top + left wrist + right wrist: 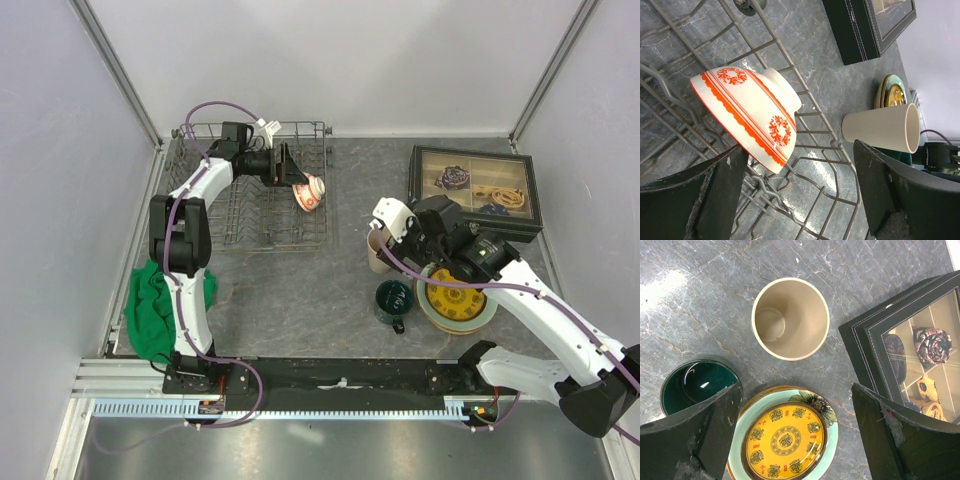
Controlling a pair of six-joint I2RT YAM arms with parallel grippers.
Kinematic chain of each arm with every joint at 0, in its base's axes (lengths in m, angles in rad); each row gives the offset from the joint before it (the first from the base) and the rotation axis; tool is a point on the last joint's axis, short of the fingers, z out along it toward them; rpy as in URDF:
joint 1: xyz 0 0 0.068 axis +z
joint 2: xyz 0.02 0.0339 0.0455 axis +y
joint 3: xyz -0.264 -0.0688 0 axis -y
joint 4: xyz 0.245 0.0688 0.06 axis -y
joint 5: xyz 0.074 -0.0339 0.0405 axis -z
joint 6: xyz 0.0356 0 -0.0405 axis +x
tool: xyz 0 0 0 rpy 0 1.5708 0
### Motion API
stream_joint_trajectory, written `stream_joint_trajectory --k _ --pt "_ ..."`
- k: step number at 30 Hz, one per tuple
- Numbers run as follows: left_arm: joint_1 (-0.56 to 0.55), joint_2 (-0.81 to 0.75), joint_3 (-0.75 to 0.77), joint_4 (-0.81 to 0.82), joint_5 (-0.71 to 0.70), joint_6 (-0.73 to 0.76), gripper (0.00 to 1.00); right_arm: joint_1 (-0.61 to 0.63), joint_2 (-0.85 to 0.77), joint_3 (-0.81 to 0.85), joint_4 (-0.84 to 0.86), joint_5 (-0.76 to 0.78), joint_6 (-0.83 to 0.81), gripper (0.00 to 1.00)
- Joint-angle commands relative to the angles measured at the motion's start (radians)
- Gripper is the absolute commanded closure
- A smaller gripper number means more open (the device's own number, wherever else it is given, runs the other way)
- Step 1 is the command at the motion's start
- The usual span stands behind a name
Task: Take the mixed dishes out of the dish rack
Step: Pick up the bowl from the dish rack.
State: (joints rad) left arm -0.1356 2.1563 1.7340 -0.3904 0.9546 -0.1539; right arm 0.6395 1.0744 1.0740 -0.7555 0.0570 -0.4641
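Black fingers (715,200) of the left gripper (797,150) are filling the bottom of the left wrist view. They are standing wide apart and clamping nothing. They are straddling the small red-and-white bowl (747,112), whose rim is sitting just beside one finger; whether it is touching, I cannot tell. That bowl is lying tipped on its side across the wires of the dish rack (250,235), near the rack's right end, and no other dish is showing among the tines. Judging by the spread, the jaws are just starting to close so they can take the bowl across its flared body. Right gripper (795,390) is hanging equally wide and empty over the grey table (700,300). Below it the beige cup (790,317) is standing upright, the dark green mug (697,387) is sitting near it, and the yellow-gold patterned dish (785,440) is resting on the pale green plate (832,432). All are lying to the right of the rack, near the dark-framed box (875,330), probably grouped there to leave a landing spot for the bowl.
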Motion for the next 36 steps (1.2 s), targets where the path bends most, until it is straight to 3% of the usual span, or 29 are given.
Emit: stream_joint_trajectory --k 1,13,20,28,32,36 --pt "-0.004 0.020 -0.005 0.051 0.064 -0.047 0.10 0.003 -0.030 -0.016 0.028 0.021 0.018 0.02" --pt "-0.019 0.027 -0.094 0.166 0.076 -0.142 0.25 0.000 -0.022 -0.026 0.036 0.020 0.016 0.02" --pt "-0.021 0.039 -0.096 0.193 0.107 -0.162 0.50 -0.001 -0.028 -0.036 0.033 0.020 0.016 0.02" --pt "-0.021 0.047 -0.097 0.222 0.145 -0.182 0.62 -0.003 -0.037 -0.052 0.031 0.015 0.016 0.02" --pt "-0.019 0.050 -0.099 0.249 0.177 -0.205 0.79 -0.004 -0.036 -0.052 0.030 0.009 0.016 0.02" --pt "-0.018 0.045 -0.102 0.263 0.207 -0.214 0.85 -0.006 -0.036 -0.057 0.028 0.007 0.016 0.02"
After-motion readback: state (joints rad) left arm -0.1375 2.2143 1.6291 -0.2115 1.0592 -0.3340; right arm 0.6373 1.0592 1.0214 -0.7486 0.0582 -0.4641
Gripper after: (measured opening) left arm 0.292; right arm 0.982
